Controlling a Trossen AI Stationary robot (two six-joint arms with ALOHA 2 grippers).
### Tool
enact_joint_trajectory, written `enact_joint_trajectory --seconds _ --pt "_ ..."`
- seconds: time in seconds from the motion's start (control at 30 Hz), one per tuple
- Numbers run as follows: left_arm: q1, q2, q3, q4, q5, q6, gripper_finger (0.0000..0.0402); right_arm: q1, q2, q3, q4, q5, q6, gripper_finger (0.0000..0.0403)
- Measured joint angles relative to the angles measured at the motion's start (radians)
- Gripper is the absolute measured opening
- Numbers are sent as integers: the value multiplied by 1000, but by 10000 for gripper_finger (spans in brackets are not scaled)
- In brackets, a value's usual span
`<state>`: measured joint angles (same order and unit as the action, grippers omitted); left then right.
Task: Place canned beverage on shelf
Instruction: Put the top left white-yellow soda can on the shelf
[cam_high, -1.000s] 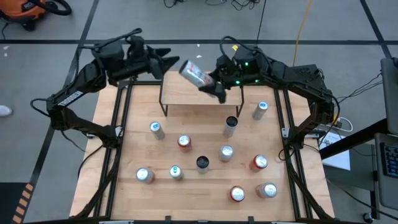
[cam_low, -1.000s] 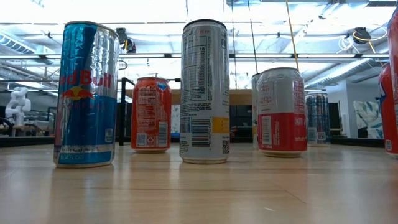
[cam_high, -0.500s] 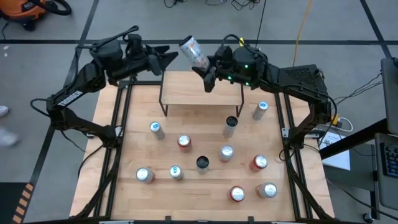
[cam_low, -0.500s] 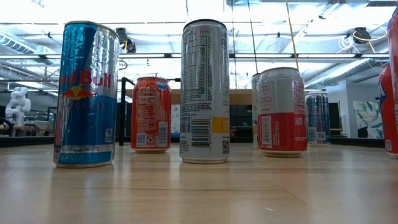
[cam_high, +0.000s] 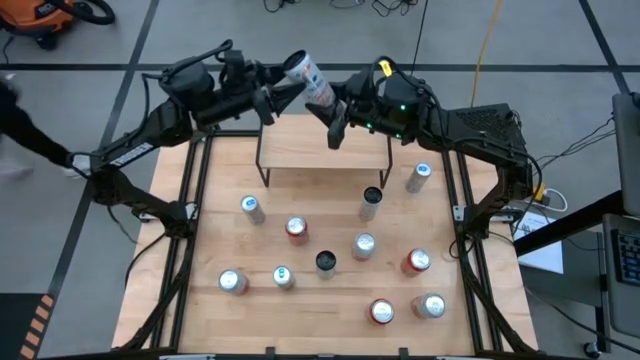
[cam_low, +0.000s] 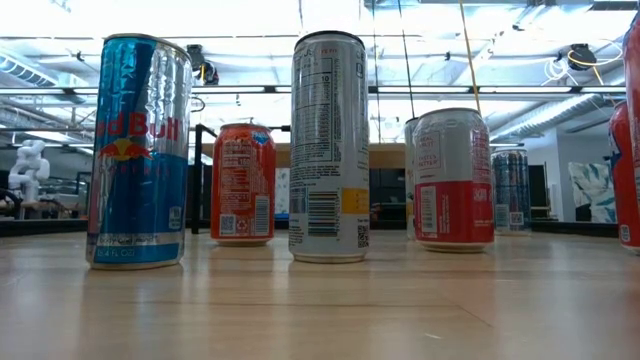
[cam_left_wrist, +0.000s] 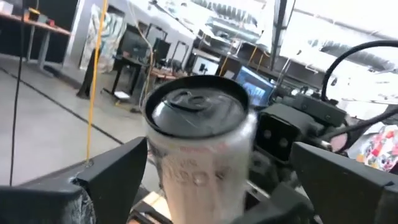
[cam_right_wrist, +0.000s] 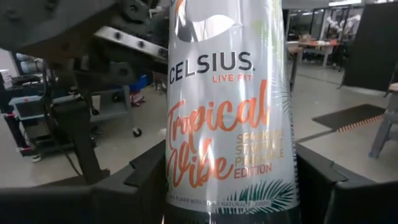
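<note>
From above, the right pincer (cam_high: 332, 112) is seen pinching a white can (cam_high: 309, 80) near its base, and the can leans out over the far edge of the worktop (cam_high: 220, 230), just behind the shelf (cam_high: 320, 150). The left pincer (cam_high: 272, 97) is spread wide and its two fingers stand on both sides of the can's top end; this view does not show if they touch it. Both arms reach inward from the far corners of the worktop and meet behind the shelf, whose top carries no can.

The right wrist view gives what the high view cannot: the can (cam_right_wrist: 227, 112) carries the words "CELSIUS" in dark letters and "Tropical Vibe" in orange letters, and the two dark fingers (cam_right_wrist: 140, 186) press on its lower part from both sides. The left wrist view shows the black lid with the pull tab of the same can (cam_left_wrist: 202, 143), which stands between the spread fingers (cam_left_wrist: 115, 177) with a gap on each side.

The low view shows none of the arms. It shows only cans that stand on the worktop (cam_low: 320, 310), among them a blue and silver can (cam_low: 138, 150), an orange can (cam_low: 243, 184), a tall silver can (cam_low: 329, 146) and a red and white can (cam_low: 452, 180).
</note>
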<state>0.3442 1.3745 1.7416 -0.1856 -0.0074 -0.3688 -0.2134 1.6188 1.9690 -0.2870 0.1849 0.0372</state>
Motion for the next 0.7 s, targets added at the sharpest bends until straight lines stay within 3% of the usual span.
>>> enact_joint_trajectory --seconds 0.3,0.7 --pt "0 51 0 67 5 13 394 0 0 0 29 0 -40 226" --pt "-5 60 0 103 18 14 277 0 0 0 25 1 -83 226"
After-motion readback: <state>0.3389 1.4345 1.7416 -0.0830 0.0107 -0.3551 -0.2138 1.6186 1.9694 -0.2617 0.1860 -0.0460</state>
